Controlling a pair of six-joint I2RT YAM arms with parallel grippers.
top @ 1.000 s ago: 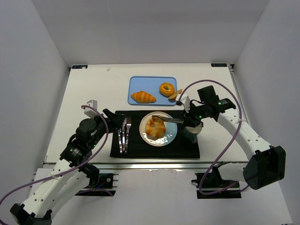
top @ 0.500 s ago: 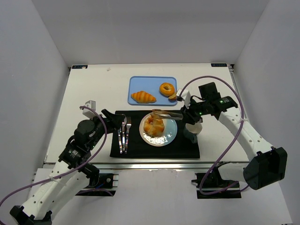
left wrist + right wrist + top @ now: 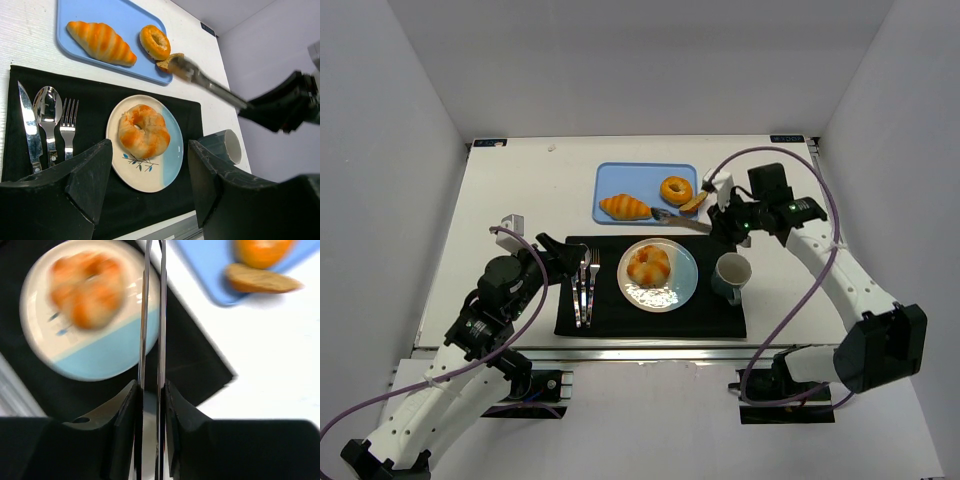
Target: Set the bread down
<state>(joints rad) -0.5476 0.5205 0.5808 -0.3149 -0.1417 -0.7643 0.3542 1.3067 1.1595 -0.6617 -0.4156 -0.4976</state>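
Note:
A round golden bread [image 3: 648, 267] lies on the white and blue plate [image 3: 685, 287] on the black mat. It also shows in the left wrist view [image 3: 143, 131] and, blurred, in the right wrist view [image 3: 85, 290]. My right gripper [image 3: 723, 225] is shut on metal tongs [image 3: 682, 220]. The tongs' empty tips point at the front edge of the blue tray [image 3: 620, 180], away from the plate. In the right wrist view the tongs [image 3: 152, 315] run between the gripper's [image 3: 150, 387] pads. My left gripper [image 3: 552, 250] is open and empty left of the mat, and also shows in its own wrist view [image 3: 148, 150].
The tray holds a croissant [image 3: 625, 207], a donut [image 3: 675, 189] and a bread slice [image 3: 694, 203]. A dark mug [image 3: 731, 273] stands right of the plate. A knife, spoon and fork [image 3: 585, 285] lie on the mat's left side.
The tongs let go of the bread on the plate and swung up and back toward the tray with my right gripper. The left arm has barely moved.

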